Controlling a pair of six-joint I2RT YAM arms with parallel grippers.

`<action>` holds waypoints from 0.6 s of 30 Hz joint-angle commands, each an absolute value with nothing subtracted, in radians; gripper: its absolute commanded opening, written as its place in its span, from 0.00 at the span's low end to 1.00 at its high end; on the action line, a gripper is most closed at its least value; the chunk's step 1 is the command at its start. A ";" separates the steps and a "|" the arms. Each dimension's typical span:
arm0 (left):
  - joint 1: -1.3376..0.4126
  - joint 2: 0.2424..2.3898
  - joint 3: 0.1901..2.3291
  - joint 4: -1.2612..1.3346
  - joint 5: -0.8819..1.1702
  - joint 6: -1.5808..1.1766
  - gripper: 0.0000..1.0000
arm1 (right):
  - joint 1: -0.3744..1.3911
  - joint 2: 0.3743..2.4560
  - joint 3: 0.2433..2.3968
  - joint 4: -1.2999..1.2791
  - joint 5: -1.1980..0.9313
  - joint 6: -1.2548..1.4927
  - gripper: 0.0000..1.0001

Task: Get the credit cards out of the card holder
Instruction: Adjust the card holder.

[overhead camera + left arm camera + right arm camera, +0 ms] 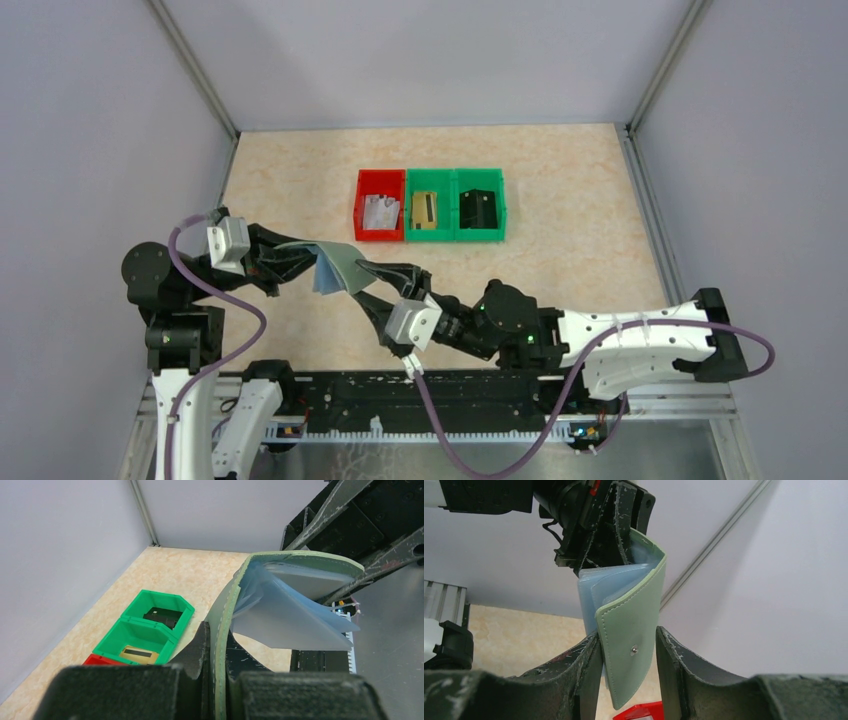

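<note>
The grey-green card holder (338, 262) hangs open in the air between both arms, its pale blue pockets (290, 617) fanned out. My left gripper (217, 642) is shut on its green cover edge (220, 610). My right gripper (629, 636) is open, and the holder's snap tab (633, 647) hangs between its fingers, close to the left one and clear of the right one. No card shows in the pockets. A dark credit card (478, 208) lies in the right green bin, a gold one (426, 209) in the middle bin, and a pale one (380, 212) in the red bin.
Three joined bins stand mid-table: red (362, 205), green (410, 226) and green (500, 205). They also show low left in the left wrist view (150, 602). Grey walls enclose the table. The arms' bases and rail run along the near edge.
</note>
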State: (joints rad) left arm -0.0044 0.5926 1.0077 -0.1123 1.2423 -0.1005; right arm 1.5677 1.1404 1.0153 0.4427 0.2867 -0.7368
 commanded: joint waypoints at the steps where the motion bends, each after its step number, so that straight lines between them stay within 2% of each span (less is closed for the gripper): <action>1: -0.007 0.586 1.039 -0.112 1.264 -0.095 0.00 | 1.553 1.086 1.031 0.521 0.292 -0.709 0.41; 18: -0.006 0.584 1.044 -0.112 1.272 -0.103 0.00 | 1.552 1.105 1.059 0.473 0.271 -0.701 0.37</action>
State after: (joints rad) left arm -0.0044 0.5926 1.0080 -0.1127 1.2476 -0.1005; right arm 1.5612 1.1042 1.0153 0.4473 0.2821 -0.7097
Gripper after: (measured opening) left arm 0.067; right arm 0.384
